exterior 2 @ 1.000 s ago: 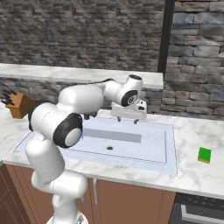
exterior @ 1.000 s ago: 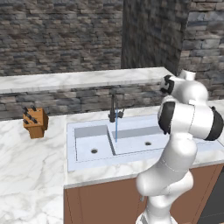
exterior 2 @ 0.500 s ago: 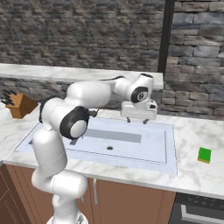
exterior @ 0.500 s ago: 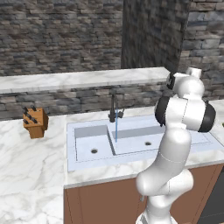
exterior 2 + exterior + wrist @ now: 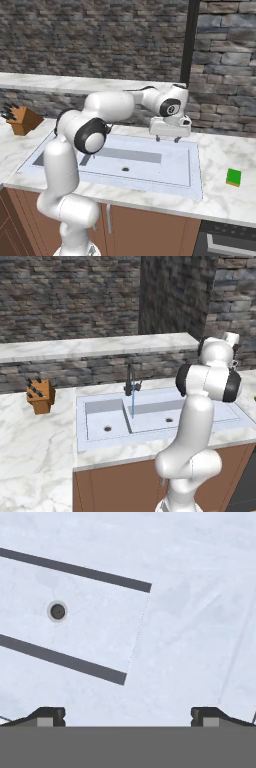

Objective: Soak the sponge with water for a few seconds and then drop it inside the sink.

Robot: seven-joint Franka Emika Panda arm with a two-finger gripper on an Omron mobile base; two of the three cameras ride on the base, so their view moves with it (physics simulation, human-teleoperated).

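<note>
The green sponge lies flat on the marble counter to the right of the sink, apart from everything. My gripper hangs open over the sink's right rear part, well left of the sponge, with nothing between its fingers. In the hand view my gripper looks down on a sink basin with its round drain. A thin blue stream of water falls from the dark faucet into the right basin of the sink, just right of the divider.
A wooden knife block stands on the counter left of the sink, also the knife block. A raised stone-faced ledge runs behind the sink. Marble counter borders the basin.
The arm has swung to the right, carrying the open gripper from the sink's middle toward its right end. Sponge and water have not moved.
</note>
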